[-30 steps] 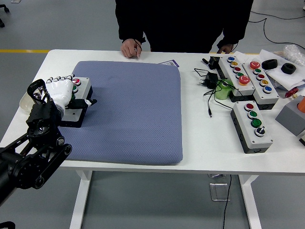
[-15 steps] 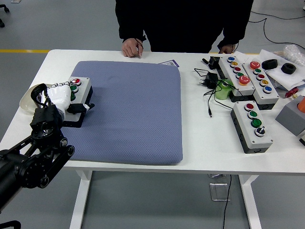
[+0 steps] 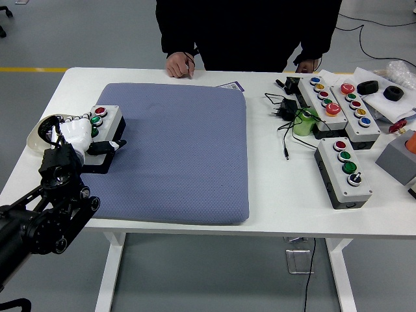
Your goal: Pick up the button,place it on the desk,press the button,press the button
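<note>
At middle left of the frame, the white fingers (image 3: 73, 127) of the left hand (image 3: 75, 135) curl over the near end of the button box (image 3: 104, 133), thumb reaching along its right side; they appear to grip it. The box lies at the left edge of the blue mat (image 3: 182, 149), so the pick-up step seems in hand. Next comes a lift and a set-down on the bare white table (image 3: 279, 195). No writing is legible anywhere. A person's hand (image 3: 178, 65) rests at the far edge.
</note>
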Robot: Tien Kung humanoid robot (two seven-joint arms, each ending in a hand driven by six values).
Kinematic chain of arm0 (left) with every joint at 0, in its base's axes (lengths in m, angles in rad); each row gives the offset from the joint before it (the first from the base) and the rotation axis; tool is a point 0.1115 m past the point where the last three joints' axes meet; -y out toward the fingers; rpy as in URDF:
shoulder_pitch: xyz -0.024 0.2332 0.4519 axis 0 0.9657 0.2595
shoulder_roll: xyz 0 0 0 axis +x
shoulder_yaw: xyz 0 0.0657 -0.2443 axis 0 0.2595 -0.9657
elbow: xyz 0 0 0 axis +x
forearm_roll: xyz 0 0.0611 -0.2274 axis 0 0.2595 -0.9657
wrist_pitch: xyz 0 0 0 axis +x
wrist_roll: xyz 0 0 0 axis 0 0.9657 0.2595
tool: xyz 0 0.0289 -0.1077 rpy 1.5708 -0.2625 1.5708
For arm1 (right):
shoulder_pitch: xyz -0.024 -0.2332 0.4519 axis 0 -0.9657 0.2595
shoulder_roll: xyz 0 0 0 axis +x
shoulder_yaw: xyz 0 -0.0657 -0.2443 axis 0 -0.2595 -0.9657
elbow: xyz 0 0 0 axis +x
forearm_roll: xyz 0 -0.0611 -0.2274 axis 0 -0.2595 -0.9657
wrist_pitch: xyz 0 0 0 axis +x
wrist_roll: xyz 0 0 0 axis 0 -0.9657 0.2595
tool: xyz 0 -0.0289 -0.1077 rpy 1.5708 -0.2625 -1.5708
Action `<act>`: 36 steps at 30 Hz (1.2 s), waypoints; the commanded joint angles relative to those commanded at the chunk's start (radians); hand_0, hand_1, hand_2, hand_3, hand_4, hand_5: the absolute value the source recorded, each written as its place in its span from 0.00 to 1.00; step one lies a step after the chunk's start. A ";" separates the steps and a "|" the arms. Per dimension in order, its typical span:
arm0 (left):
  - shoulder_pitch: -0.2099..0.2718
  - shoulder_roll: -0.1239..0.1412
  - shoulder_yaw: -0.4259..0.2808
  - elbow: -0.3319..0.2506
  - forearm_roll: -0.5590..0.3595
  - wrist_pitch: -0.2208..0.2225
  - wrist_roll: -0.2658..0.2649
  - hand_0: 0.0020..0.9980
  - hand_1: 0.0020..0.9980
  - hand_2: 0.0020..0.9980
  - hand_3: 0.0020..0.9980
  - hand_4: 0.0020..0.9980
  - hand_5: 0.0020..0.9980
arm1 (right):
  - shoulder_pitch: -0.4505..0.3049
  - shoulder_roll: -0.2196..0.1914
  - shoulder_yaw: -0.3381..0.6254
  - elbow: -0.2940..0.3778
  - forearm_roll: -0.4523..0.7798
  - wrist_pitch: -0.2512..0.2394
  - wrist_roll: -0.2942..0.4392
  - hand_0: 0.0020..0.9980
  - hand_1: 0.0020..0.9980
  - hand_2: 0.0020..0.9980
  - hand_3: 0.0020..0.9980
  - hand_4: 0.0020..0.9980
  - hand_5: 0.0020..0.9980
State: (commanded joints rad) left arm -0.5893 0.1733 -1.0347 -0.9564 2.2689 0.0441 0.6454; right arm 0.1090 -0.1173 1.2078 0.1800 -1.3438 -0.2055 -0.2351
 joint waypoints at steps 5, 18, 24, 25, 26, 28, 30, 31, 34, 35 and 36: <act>-0.006 -0.004 0.004 0.015 0.000 0.003 0.000 0.87 1.00 1.00 1.00 1.00 0.72 | 0.002 0.000 0.000 0.000 0.000 0.000 0.000 0.75 0.70 0.71 0.58 0.18 0.13; -0.018 -0.008 0.021 0.036 0.000 0.018 0.000 0.61 0.80 0.89 1.00 0.87 0.49 | 0.002 -0.001 0.002 0.000 -0.004 0.001 0.001 0.75 0.70 0.71 0.58 0.18 0.13; -0.021 -0.008 0.035 0.038 0.000 -0.010 0.000 0.48 0.59 0.66 0.87 0.72 0.19 | 0.003 -0.001 0.002 0.000 -0.003 0.000 0.001 0.75 0.70 0.71 0.58 0.18 0.13; -0.022 -0.008 0.039 0.039 0.000 -0.017 0.000 0.48 0.59 0.66 0.87 0.72 0.19 | 0.003 -0.001 0.003 0.000 -0.003 0.000 0.001 0.75 0.70 0.71 0.58 0.18 0.13; -0.023 -0.008 0.042 0.039 0.000 -0.023 0.000 0.48 0.59 0.66 0.87 0.72 0.19 | 0.003 -0.001 0.003 0.000 -0.004 0.000 0.001 0.75 0.70 0.71 0.58 0.18 0.13; -0.026 -0.009 0.046 0.041 0.000 -0.035 0.000 0.48 0.59 0.66 0.87 0.72 0.19 | 0.003 0.000 0.004 0.000 -0.005 0.000 0.000 0.75 0.70 0.71 0.58 0.18 0.13; -0.027 -0.009 0.048 0.041 0.000 -0.043 0.000 0.50 0.52 0.58 0.81 0.62 0.00 | 0.004 -0.001 0.003 0.000 -0.003 0.000 0.001 0.75 0.70 0.71 0.58 0.18 0.13; -0.028 -0.009 0.048 0.041 0.000 -0.046 0.000 0.50 0.52 0.58 0.81 0.62 0.00 | 0.004 -0.001 0.003 0.000 -0.003 0.000 0.001 0.75 0.70 0.71 0.58 0.18 0.13; -0.029 -0.007 0.049 0.037 0.000 -0.041 0.000 0.50 0.52 0.58 0.81 0.62 0.00 | 0.004 -0.001 0.003 0.000 -0.002 0.000 0.001 0.75 0.70 0.71 0.58 0.18 0.13; -0.030 -0.007 0.049 0.035 0.000 -0.036 0.000 0.50 0.52 0.58 0.81 0.62 0.00 | 0.004 -0.001 0.003 0.000 -0.002 0.000 0.001 0.75 0.70 0.71 0.58 0.18 0.13; -0.030 -0.006 0.050 0.032 0.000 -0.028 0.000 0.46 0.43 0.47 0.65 0.57 0.00 | 0.004 -0.001 0.003 0.000 -0.002 0.000 0.001 0.75 0.70 0.71 0.58 0.18 0.13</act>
State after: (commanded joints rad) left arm -0.6193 0.1675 -0.9851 -0.9244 2.2689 0.0158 0.6454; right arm 0.1126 -0.1185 1.2107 0.1800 -1.3458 -0.2055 -0.2342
